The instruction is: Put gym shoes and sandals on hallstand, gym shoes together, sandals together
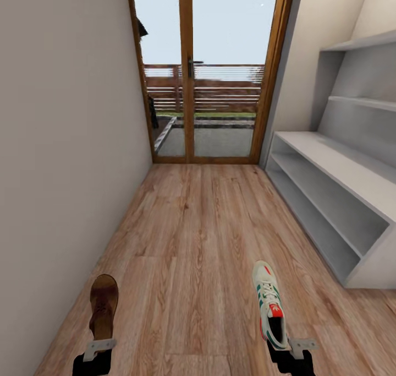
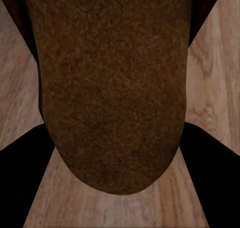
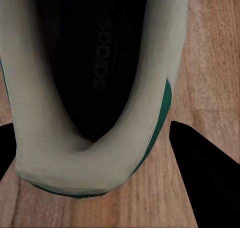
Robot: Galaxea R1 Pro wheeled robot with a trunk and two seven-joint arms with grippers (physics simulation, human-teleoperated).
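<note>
- Brown leather slip-on sandal [image 1: 104,305] sits in the left hand [image 1: 94,353], gripped at its heel end, toe pointing down the corridor toward the glazed wooden door [image 1: 206,73]; in the left wrist view its grainy brown underside [image 2: 112,87] lies between the two dark fingers [image 2: 22,180].
- White lace-up gym shoe with green stripes and a red-orange tongue patch [image 1: 270,304] is held by the right hand [image 1: 290,353] at the heel, and in the right wrist view the dark opening and white collar [image 3: 95,87] sit between the fingers [image 3: 205,173].
- Both hands look closed on their shoes, carried above the light wood-plank corridor floor [image 1: 192,244].
- White hallstand with a low worktop and two long open shelves [image 1: 352,175] stands ahead to the right, well apart from both shoes.
- My judgement: the step is the carry to the rack. Turn toward it and close in before reaching.
- Set the gym shoe down flat on the worktop, leaving bare space beside it for its partner.
- Place the leather shoe farther along, likewise with room next to it.
- A heel-only grip may let a shoe swing, so move slowly and release only once the sole rests fully on the surface.
</note>
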